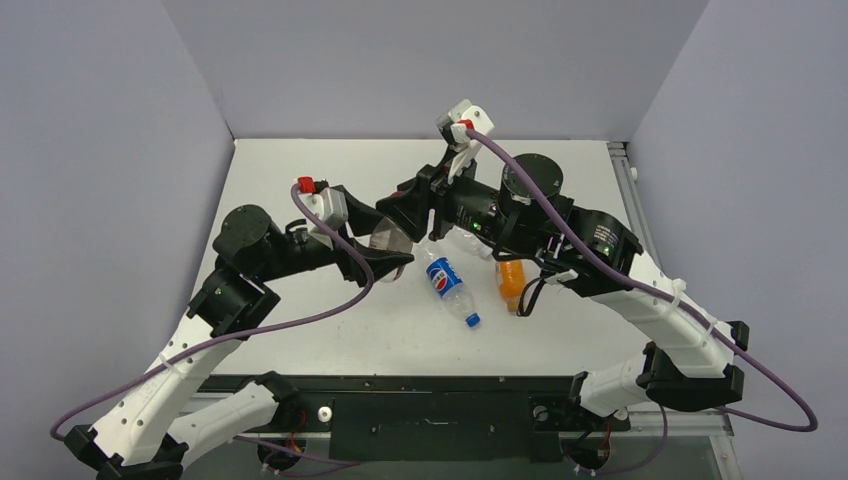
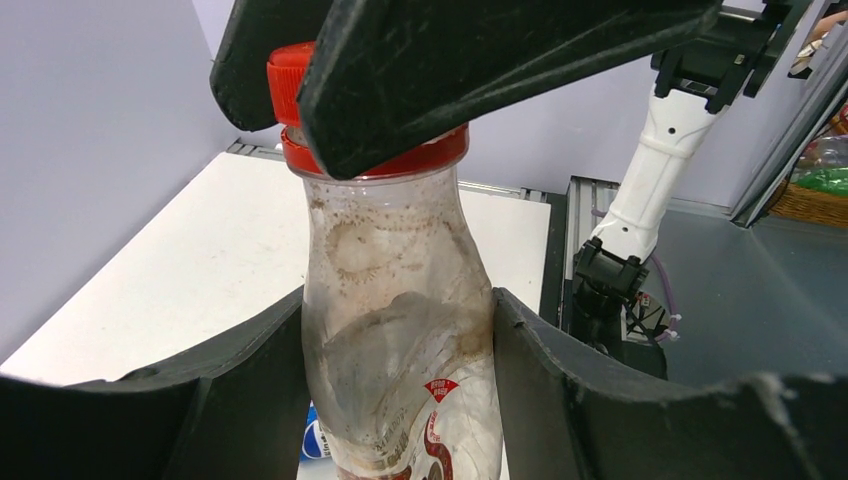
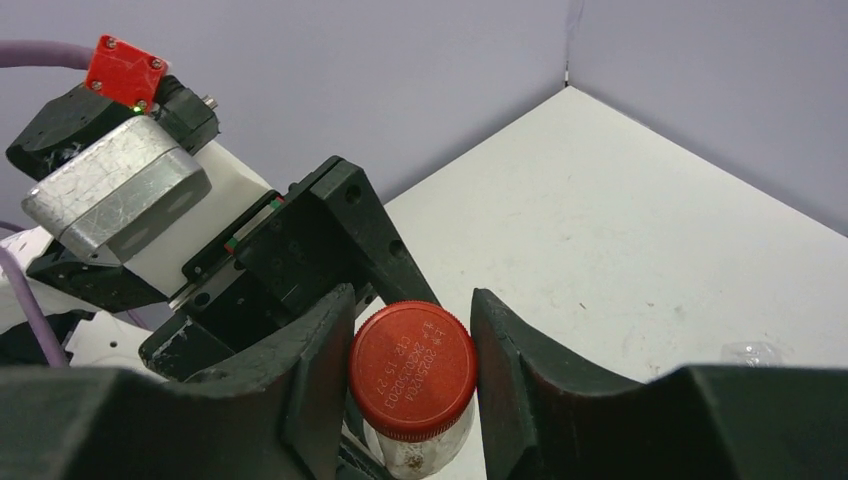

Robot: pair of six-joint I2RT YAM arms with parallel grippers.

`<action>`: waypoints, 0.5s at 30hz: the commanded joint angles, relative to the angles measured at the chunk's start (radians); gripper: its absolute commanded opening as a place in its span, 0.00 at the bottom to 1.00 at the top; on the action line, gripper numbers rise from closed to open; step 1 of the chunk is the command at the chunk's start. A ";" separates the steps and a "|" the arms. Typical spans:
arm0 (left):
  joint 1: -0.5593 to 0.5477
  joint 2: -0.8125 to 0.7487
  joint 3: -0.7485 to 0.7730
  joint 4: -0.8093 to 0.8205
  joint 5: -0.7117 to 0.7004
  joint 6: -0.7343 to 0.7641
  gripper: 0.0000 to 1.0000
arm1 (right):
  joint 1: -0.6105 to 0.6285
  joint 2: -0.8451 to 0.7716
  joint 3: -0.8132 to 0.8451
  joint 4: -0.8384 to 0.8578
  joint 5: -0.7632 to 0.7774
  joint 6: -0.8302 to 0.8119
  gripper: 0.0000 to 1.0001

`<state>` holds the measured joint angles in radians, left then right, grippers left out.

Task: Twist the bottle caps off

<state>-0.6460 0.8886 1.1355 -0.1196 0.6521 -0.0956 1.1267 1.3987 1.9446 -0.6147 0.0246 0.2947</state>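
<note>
Spanning the whole scene, the white bench carries the Pepsi bottle and orange bottle lying just right of the reddish-label bottle, which the left tool clamps round its belly. Its thin, dented wall looks light and crushable, so hold it gently; the right tool is closed on its red cap, the stiff part to twist.

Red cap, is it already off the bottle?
No, the red cap sits on the neck of the bottle, between the fingers of the right gripper.
</note>
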 commanded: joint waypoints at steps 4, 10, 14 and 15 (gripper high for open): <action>0.004 -0.010 0.000 0.066 0.043 -0.060 0.00 | -0.085 -0.090 -0.051 0.093 -0.305 -0.017 0.07; 0.006 -0.008 -0.011 0.101 0.087 -0.116 0.00 | -0.178 -0.085 -0.030 0.076 -0.608 -0.066 0.03; 0.006 0.001 -0.008 0.137 0.177 -0.179 0.00 | -0.215 -0.059 0.015 0.007 -0.678 -0.118 0.01; 0.006 0.003 -0.010 0.140 0.191 -0.193 0.00 | -0.224 -0.057 0.018 0.003 -0.664 -0.120 0.01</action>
<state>-0.6441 0.8902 1.1172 -0.0753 0.7460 -0.2081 0.9333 1.3396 1.9041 -0.5938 -0.5156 0.2321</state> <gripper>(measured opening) 0.544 0.389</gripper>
